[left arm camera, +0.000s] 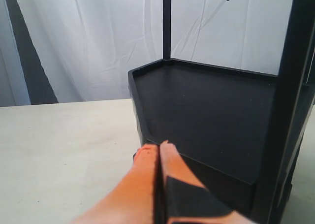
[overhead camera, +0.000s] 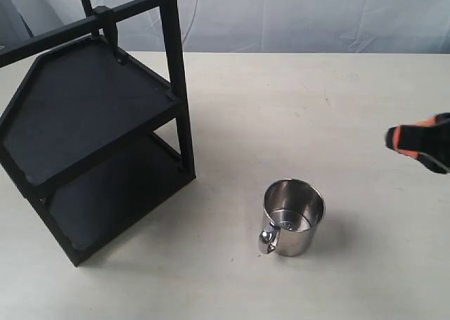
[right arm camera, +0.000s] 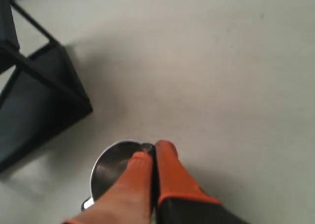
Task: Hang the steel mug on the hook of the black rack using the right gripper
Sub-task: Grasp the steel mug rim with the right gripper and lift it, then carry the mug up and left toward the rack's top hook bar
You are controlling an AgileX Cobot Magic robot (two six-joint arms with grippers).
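The steel mug (overhead camera: pixel 294 217) stands upright on the tabletop (overhead camera: pixel 295 116), mouth open upward, its looped handle turned toward the lower left of the exterior view. The right gripper (overhead camera: pixel 420 143) hangs above the tabletop, off to the mug's right and a little farther back, well apart from it and touching nothing. In the right wrist view the gripper (right arm camera: pixel 149 152) has its two orange fingers (right arm camera: pixel 167 172) pressed together with nothing between them, and the mug's rim (right arm camera: pixel 114 166) shows just beyond and beneath the fingertips.

Bare tabletop lies all around the mug, so there is open room between it and the right gripper.

On the far side of the mug from that gripper stands the black rack (overhead camera: pixel 84 144), well apart, its two flat shelves one above the other. The hook (overhead camera: pixel 112 37) juts from a clamp block on the rack's upper bar, above the top shelf.

The left gripper (left arm camera: pixel 158 150) is likewise closed and empty, its fingertips just beside the edge of a rack shelf (left arm camera: pixel 206 115).
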